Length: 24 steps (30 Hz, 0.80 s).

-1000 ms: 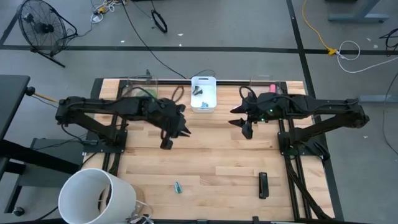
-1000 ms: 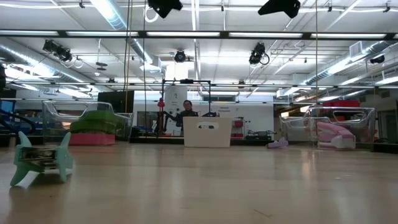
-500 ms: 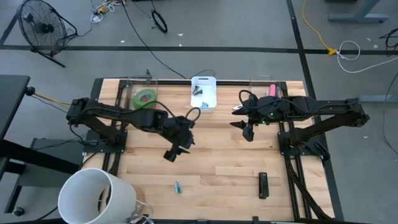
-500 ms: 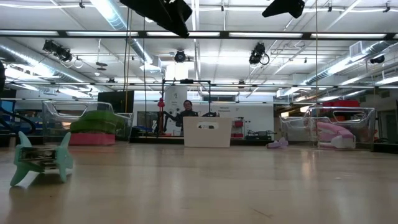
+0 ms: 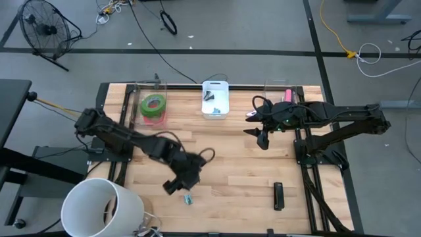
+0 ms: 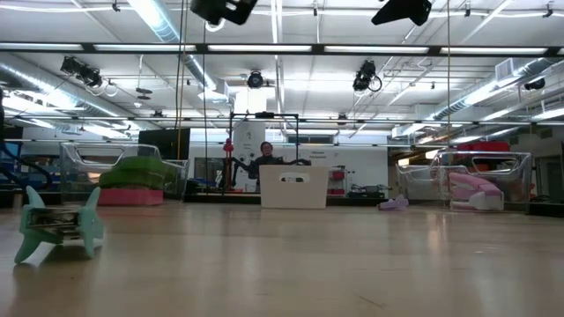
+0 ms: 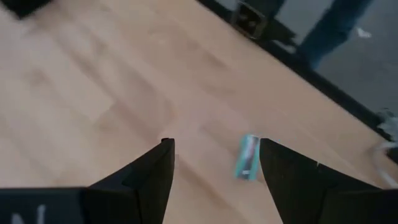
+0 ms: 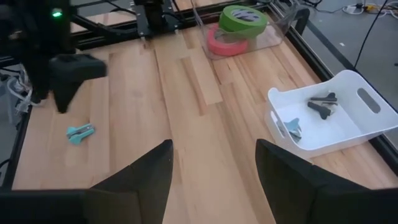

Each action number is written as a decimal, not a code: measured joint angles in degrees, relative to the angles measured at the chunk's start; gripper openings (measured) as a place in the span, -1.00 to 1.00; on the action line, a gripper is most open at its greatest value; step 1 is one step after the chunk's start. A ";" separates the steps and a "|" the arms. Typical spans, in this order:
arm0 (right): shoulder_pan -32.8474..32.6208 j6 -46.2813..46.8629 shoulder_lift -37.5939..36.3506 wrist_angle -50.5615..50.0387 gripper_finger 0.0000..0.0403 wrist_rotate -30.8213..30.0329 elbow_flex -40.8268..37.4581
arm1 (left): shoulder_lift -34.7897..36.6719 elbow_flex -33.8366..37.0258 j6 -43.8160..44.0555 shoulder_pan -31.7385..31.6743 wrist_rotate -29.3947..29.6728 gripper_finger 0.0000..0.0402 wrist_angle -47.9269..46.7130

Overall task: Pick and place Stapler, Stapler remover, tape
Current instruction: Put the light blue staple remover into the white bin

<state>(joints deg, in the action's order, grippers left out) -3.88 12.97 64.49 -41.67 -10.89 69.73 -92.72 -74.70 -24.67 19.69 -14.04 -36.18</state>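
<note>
— High view first: where's the left gripper (image 5: pixel 172 187)?

— Still well above the near part of the table (image 5: pixel 230 164), coming down toward the small teal staple remover (image 5: pixel 188 198). Its wrist view shows the two fingers spread apart, nothing between them, and the teal piece lying on the wood just ahead.

— And the tape (image 5: pixel 153 105)?

— In the clear tray (image 5: pixel 150 88) at the far left: green rolls stacked on a pink one (I can't tell how many green ones).

— The right gripper (image 5: pixel 262 139)?

— Hanging above the middle right of the table, jaws apart and empty.

— Anything in the white bin (image 5: pixel 215 99)?

— A dark staple remover and a teal one, going by the right wrist view.

— The stapler (image 5: pixel 278 195)?

— That black bar lies near the front edge on the right, well apart from both grippers.
</note>
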 joint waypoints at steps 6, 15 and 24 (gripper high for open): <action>0.00 -0.58 0.02 0.04 0.12 0.60 0.00 | -2.30 0.00 1.53 5.07 -0.01 0.18 0.46; 0.02 -1.00 0.02 0.07 0.12 2.60 0.00 | -7.23 -0.02 1.51 8.66 0.10 0.18 1.99; 0.02 -0.84 0.02 0.07 0.12 2.88 0.00 | -11.71 -0.02 1.44 8.87 1.07 0.18 2.44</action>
<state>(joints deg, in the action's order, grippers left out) -3.86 12.13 64.51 -41.60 -8.01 69.73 -104.43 -74.72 -23.22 28.56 -12.97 -33.74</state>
